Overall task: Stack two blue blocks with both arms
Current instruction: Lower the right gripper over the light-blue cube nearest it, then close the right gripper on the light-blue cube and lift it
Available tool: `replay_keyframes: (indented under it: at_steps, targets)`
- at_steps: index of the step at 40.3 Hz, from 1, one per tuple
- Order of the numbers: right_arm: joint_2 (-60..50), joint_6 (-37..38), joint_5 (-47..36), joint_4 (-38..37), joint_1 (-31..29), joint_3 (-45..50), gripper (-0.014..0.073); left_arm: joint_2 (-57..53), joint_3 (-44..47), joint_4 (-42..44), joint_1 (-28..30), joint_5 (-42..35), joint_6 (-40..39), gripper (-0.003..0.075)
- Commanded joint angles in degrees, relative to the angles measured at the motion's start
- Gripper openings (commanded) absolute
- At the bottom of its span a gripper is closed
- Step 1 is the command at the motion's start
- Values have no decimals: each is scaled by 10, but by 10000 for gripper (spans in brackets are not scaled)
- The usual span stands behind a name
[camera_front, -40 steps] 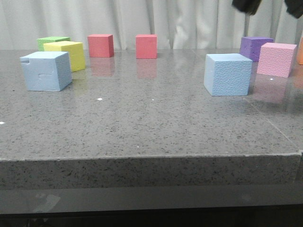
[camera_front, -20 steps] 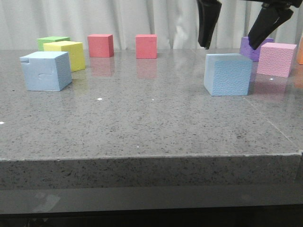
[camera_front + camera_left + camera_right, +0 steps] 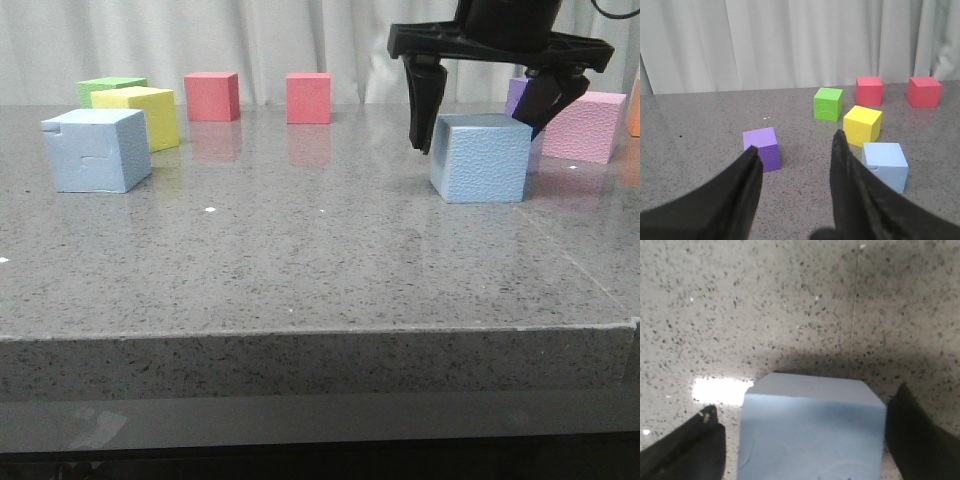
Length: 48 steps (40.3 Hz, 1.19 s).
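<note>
1. The tabletop (image 3: 300,260) is grey speckled stone with a pale curtain behind it.
2. My right end effector (image 3: 485,110) hangs over the right blue block (image 3: 482,158), fingers spread wide apart. In the front view one finger (image 3: 425,105) is at the block's 9 o'clock side and the other at its 3 o'clock side. The right wrist view shows a gap on each side, neither finger touching.
3. My left end effector (image 3: 795,170) is out of the front view; its wrist view shows its fingers apart, with nothing between them.
4. The right blue block rests on the tabletop, right of centre, pebbly-faced.
5. The left blue block (image 3: 97,150) sits well apart at the far left, scuffed and dented on its front face.
6. A pink cube (image 3: 585,125) stands near the right block at about 2 o'clock.
7. A yellow cube (image 3: 145,115) is just behind the left block at 1 o'clock.
8. Two red cubes (image 3: 211,96) stand along the back, at 12 o'clock.
</note>
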Motion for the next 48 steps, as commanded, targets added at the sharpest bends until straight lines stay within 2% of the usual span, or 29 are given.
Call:
replay_keyframes:
  at_steps: [1,5,11,14,20,26,34,39,48]
  targets:
    - [-24,-1,-4,-7,0,-20,531,9,-14,1,-1,-49,-1,312]
    - [-26,-1,-4,-7,0,-23,442,9,-14,1,-1,-49,-1,312]
    - [-35,-5,25,-7,0,-54,436,9,-14,1,-1,-49,-1,312]
    - [-41,-30,57,-7,1,-79,436,9,-14,1,-1,-47,-1,312]
    - [-42,-195,134,41,12,-140,436,9,-14,1,-1,-46,-1,312]
    - [-42,-393,137,94,32,-168,436,9,-14,1,-1,-45,-1,312]
    - [-24,-646,147,102,84,-168,436,9,-14,1,-1,-45,-1,312]
    - [-4,-733,159,110,109,-168,436,9,-14,1,-1,-45,-1,312]
    - [34,-806,159,113,133,-168,436,9,-14,1,-1,-45,-1,312]
